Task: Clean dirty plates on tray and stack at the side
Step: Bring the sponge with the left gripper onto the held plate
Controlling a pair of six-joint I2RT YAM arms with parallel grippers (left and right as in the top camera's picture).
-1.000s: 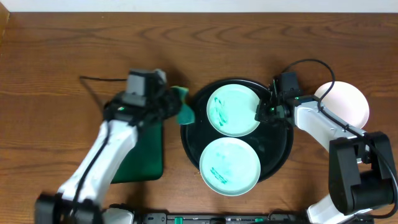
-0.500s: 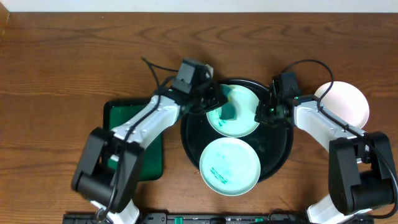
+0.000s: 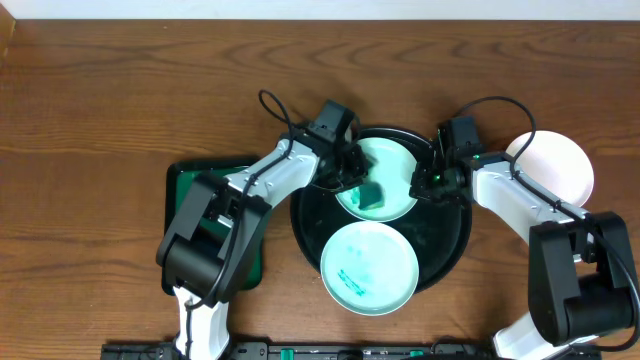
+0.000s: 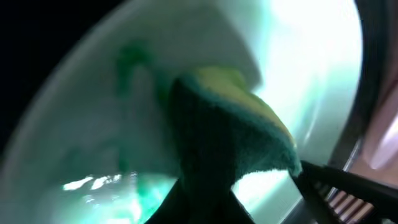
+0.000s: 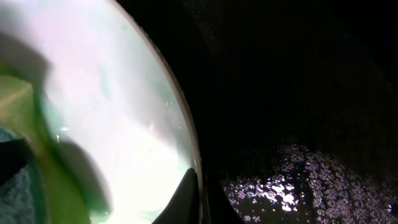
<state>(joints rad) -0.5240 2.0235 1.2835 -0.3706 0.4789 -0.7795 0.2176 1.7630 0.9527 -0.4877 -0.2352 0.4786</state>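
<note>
Now, centre-left of the overhead view, the left gripper (image 3: 357, 180) was clamped tight on the green sponge (image 4: 230, 149), pressing it onto the upper plate (image 3: 388, 158) in the black tray (image 3: 447, 235). Right of that, the right gripper (image 3: 422, 182) was pinched shut on that plate's rim. A hard scrub could have popped that rim free and shoved the plate into the lower plate (image 3: 368, 267).

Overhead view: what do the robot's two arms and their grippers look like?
They match. The left arm and right arm have rounded white links joined by black joint housings. The left gripper and right gripper are black. A thin black cable loops off the left wrist, another off the right.
</note>
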